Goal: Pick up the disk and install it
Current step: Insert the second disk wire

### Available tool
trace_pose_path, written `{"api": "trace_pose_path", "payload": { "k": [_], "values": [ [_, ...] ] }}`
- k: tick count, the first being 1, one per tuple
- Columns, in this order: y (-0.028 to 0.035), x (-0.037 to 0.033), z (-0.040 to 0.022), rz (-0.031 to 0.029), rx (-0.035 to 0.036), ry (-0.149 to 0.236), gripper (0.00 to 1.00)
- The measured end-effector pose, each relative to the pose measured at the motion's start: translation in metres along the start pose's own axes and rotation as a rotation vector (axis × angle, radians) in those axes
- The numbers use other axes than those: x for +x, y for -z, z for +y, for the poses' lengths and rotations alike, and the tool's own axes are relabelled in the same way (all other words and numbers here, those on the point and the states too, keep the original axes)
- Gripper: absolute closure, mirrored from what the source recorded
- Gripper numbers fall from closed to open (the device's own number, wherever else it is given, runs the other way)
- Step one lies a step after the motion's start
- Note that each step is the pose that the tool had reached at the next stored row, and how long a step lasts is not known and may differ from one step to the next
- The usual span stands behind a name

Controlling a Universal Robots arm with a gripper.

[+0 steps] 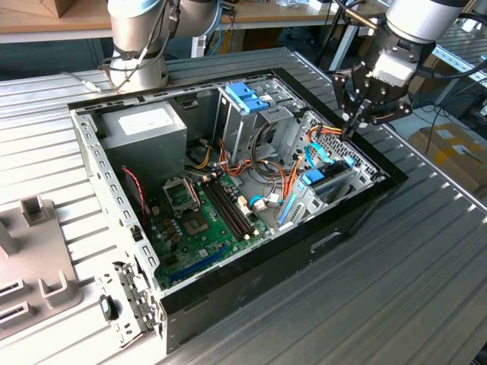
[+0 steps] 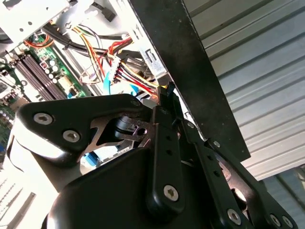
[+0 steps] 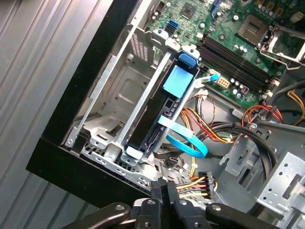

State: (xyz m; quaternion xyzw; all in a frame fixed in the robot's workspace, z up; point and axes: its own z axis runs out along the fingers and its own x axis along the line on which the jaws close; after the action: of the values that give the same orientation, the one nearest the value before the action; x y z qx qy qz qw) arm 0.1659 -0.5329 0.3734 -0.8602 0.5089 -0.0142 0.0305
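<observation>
Because the disk point(image 3: 159, 107) sits on edge in the drive bay point(image 3: 114, 119) at the corner of the open computer case point(image 1: 358, 217), its light-blue frame against the metal rails, you can judge it seated. Your gripper point(image 1: 356, 115) hangs above that corner with its fingertips point(image 3: 162, 190) nearly together and something thin between them. A blue ribbon cable point(image 3: 186, 138) loops just beside the disk, near the motherboard point(image 1: 202, 220)
</observation>
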Motion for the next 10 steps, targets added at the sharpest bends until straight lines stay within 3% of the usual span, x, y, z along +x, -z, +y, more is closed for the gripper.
{"api": "trace_pose_path", "payload": {
  "k": [7, 8, 10],
  "values": [
    [-0.0002, 0.0, 0.0, 0.007, 0.0007, -0.106, 0.84],
    [-0.0001, 0.0, 0.0, 0.0107, 0.001, -0.159, 0.84],
    [-0.0001, 0.0, 0.0, 0.0137, 0.0014, -0.205, 0.84]
  ]
}}
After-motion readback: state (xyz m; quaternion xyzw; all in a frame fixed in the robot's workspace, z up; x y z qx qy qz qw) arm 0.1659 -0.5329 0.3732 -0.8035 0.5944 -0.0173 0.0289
